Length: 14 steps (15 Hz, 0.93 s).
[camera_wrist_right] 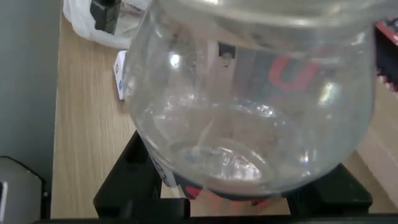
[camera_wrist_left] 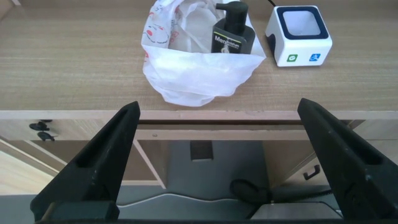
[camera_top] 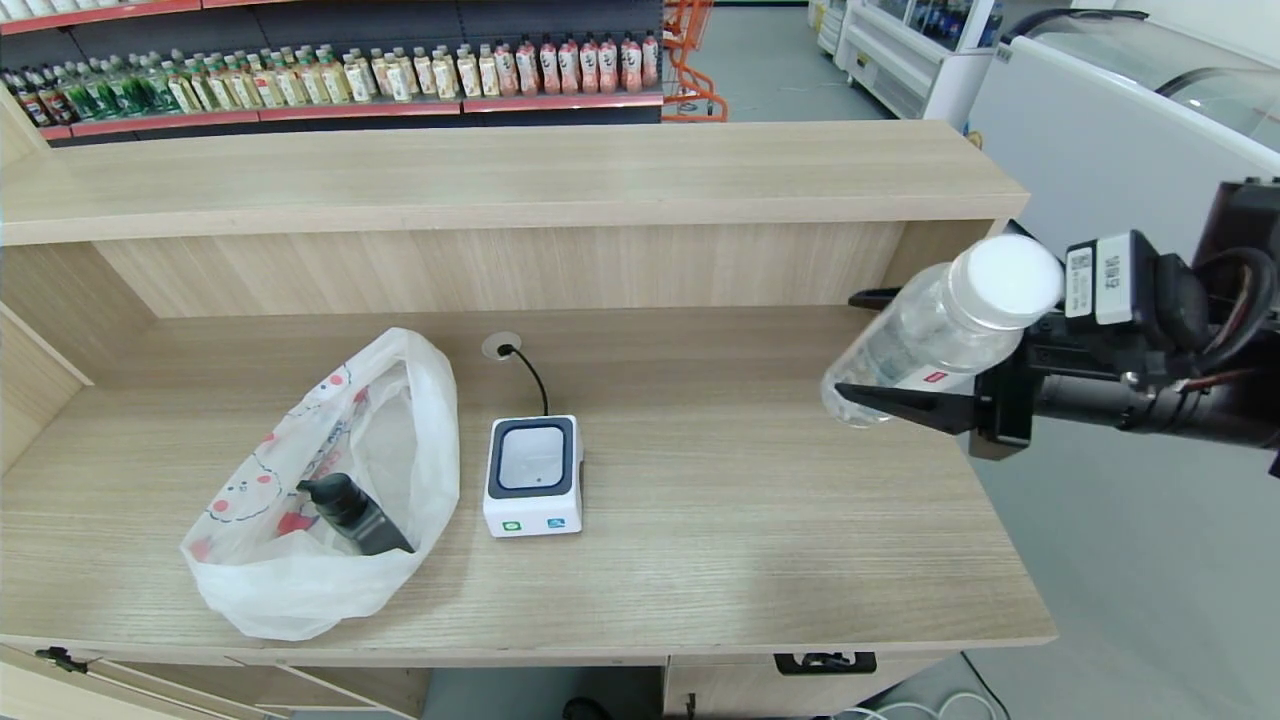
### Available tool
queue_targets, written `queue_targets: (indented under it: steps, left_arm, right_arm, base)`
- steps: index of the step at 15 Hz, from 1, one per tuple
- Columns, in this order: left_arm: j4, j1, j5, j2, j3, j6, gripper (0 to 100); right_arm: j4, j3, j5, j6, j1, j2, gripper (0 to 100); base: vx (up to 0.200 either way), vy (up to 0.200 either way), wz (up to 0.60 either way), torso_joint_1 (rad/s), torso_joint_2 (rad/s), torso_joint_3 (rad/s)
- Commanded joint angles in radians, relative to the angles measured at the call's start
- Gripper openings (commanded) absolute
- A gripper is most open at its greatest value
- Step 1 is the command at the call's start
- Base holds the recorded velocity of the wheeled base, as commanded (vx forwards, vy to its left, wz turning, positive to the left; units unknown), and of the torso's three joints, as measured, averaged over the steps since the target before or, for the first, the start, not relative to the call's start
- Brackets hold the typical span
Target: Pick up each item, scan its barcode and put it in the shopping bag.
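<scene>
Left gripper [camera_wrist_left: 217, 165] jaws wide apart, low in front of the light wood counter [camera_top: 760, 520]. On the counter's left, white plastic shopping bag with red cartoon print [camera_top: 260, 580], black pump bottle [camera_top: 352, 512] inside. Just beside it, white box barcode scanner [camera_top: 535, 478]. Far right, right gripper [camera_top: 850, 345] clamped on tilted clear plastic bottle with white cap [camera_top: 940, 330], held over the counter's right edge.

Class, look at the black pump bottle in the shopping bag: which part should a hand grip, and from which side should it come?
Grip the body of the black pump bottle, below the pump head, coming from above through the open mouth of the shopping bag. It rests tilted, plastic bunched round its base, so only the top looks free.
</scene>
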Motion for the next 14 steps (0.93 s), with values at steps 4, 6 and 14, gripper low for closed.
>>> queue_targets:
  steps: [4,6,14]
  left_arm:
    - [0.0,0.001,0.0,0.0,0.0,0.0,100]
    - [0.0,0.001,0.0,0.0,0.0,0.0,100]
    - [0.0,0.001,0.0,0.0,0.0,0.0,100]
  right_arm:
    - [0.091,-0.084,-0.077,-0.23,0.102,0.066,0]
    - [0.106,-0.129,-0.161,-0.28,0.093,0.051,0]
    - [1.087,-0.661,-0.362,-0.49,-0.002,-0.049,0]
  base:
    - [0.0,0.0,0.0,0.0,0.0,0.0]
    - [0.0,0.0,0.0,0.0,0.0,0.0]
    - [0.0,0.0,0.0,0.0,0.0,0.0]
